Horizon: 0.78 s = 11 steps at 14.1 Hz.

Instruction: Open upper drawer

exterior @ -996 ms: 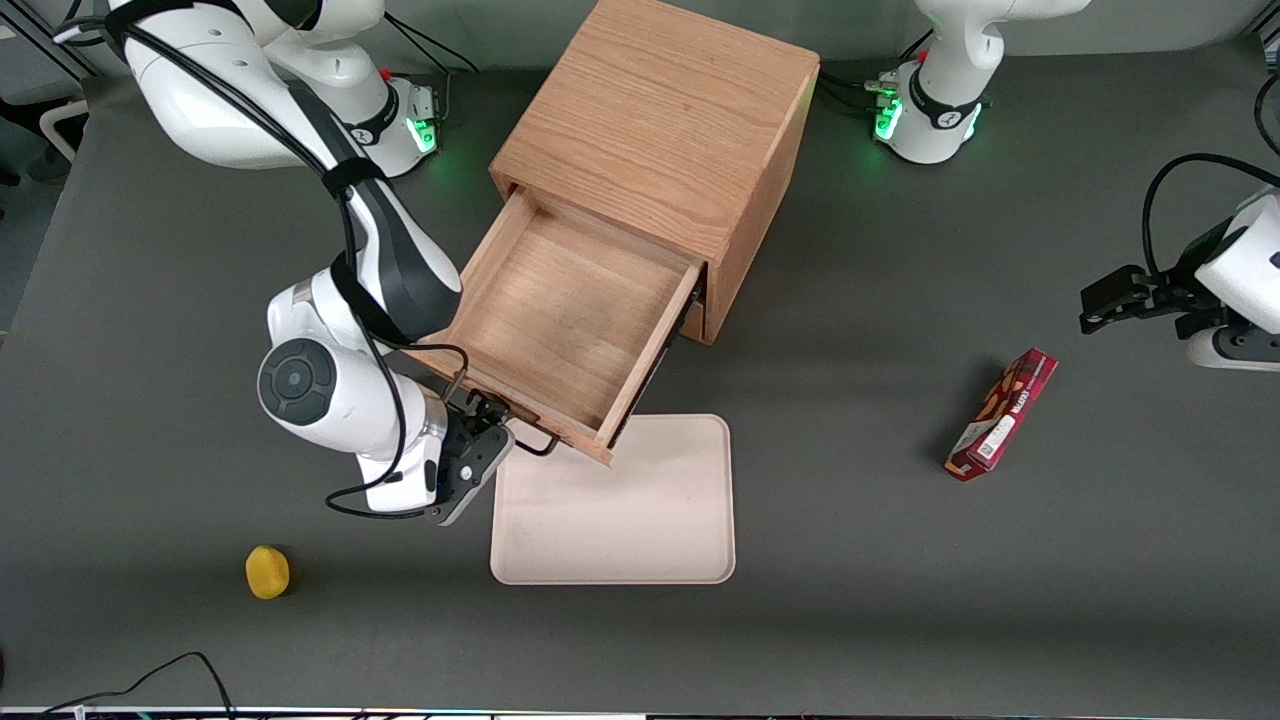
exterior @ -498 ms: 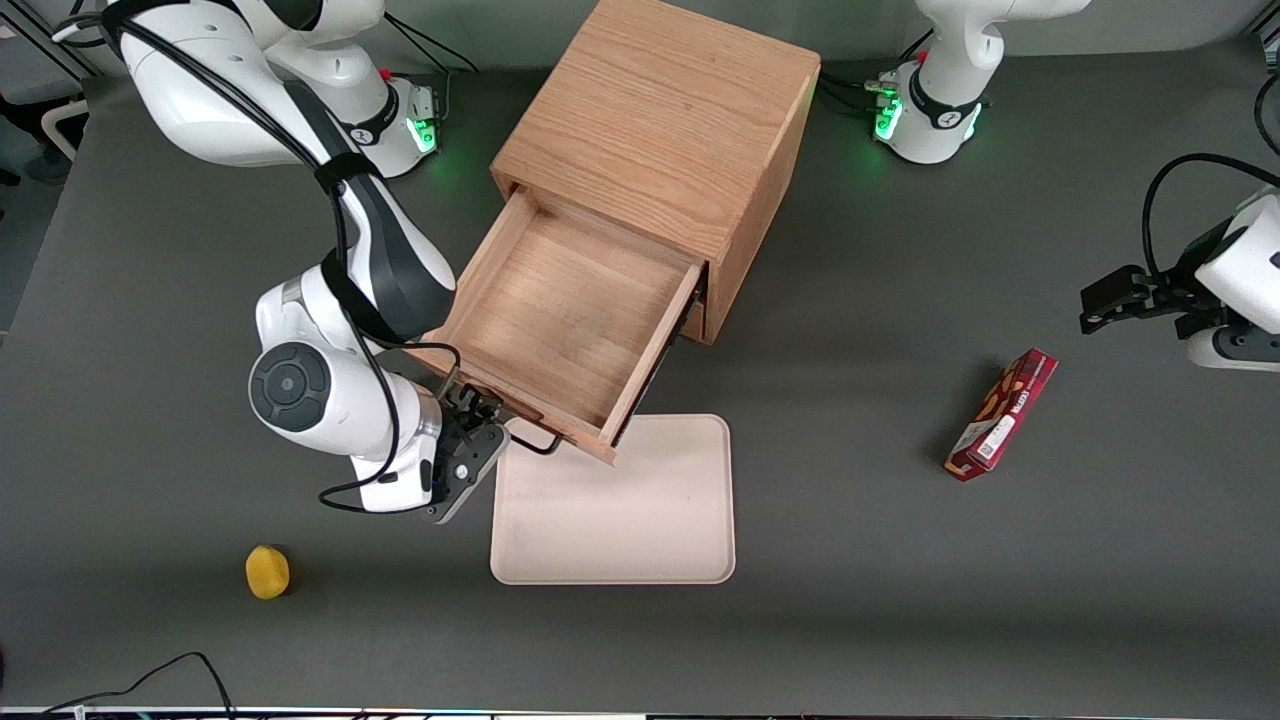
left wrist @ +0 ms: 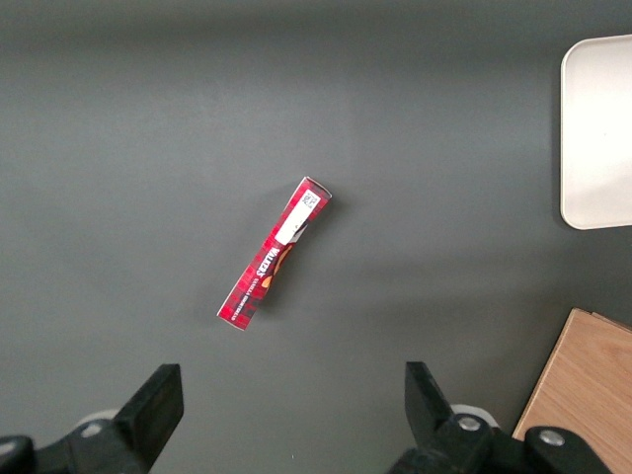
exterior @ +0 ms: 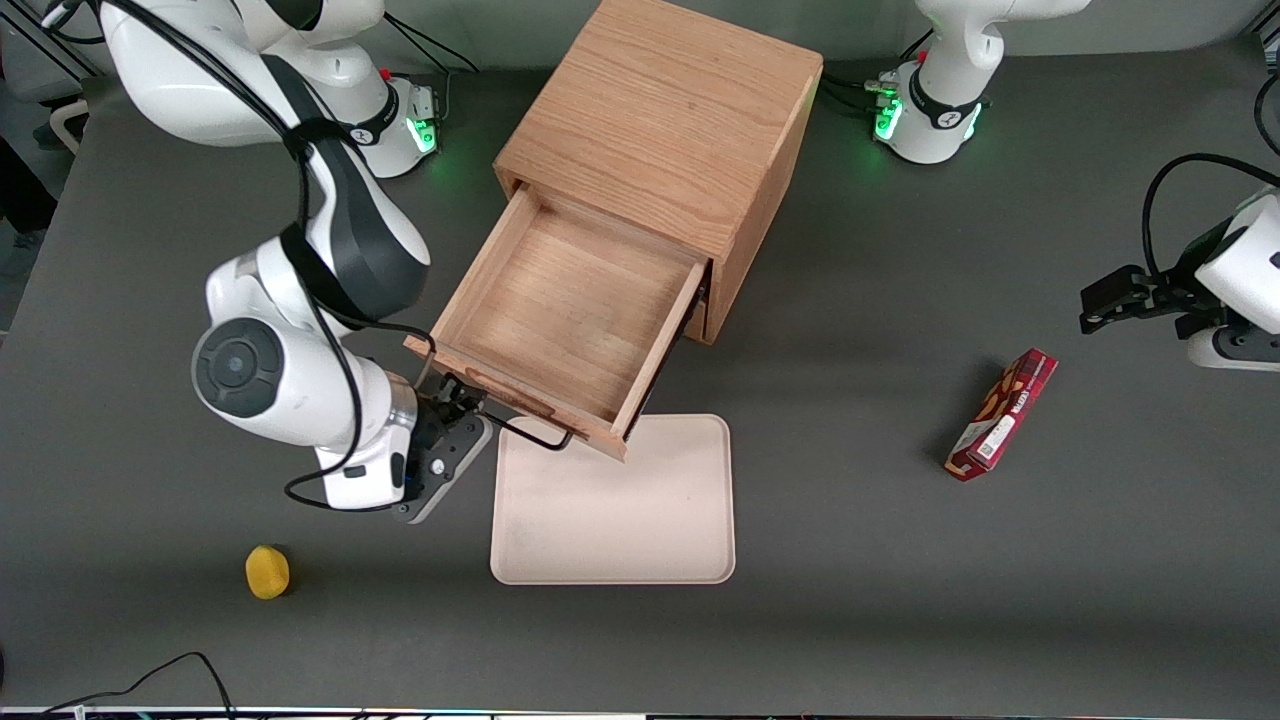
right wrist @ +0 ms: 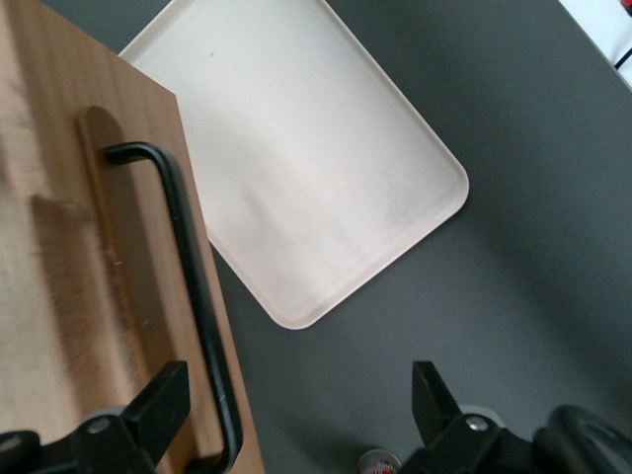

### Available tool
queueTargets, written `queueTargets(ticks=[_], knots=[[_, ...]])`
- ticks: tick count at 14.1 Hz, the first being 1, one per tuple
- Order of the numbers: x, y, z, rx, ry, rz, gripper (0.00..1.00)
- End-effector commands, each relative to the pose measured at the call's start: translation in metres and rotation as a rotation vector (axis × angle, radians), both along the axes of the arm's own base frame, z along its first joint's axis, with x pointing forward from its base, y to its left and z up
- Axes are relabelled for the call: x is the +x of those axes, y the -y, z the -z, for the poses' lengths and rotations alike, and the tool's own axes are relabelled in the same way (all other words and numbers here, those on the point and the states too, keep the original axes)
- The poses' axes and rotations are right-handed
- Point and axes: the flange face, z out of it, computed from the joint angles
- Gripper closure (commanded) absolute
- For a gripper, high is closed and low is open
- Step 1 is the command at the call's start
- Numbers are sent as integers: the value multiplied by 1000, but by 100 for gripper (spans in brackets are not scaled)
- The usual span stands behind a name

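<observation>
Since a second ago your gripper [exterior: 452, 400] has risen a little; the upper drawer [exterior: 565, 320] sits pulled well out over the tray [exterior: 615, 530]; jaws spread apart straddling the black handle [right wrist: 193, 286]; withdraw straight, don't snag

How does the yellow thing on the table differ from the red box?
The yellow object is small and rounded; the red box is long, flat-sided and printed. The yellow object lies toward the working arm's end of the table, nearer the front camera than the gripper, which is at the upper drawer's handle; the red box lies toward the parked arm's end. Both rest on the dark table, untouched.
</observation>
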Motion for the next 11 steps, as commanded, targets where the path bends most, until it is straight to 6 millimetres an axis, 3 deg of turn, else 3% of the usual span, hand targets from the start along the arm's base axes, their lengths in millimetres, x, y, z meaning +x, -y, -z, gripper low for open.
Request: queueTargets(ticks=[1, 3, 6, 9, 11], knots=[[-9, 9, -47, -35, 21, 26, 0], [-19, 24, -83, -40, 43, 30, 0], [-36, 77, -126, -55, 16, 103, 0], [-55, 154, -140, -3, -77, 224, 0], [-80, 200, -148, 20, -111, 355, 0]])
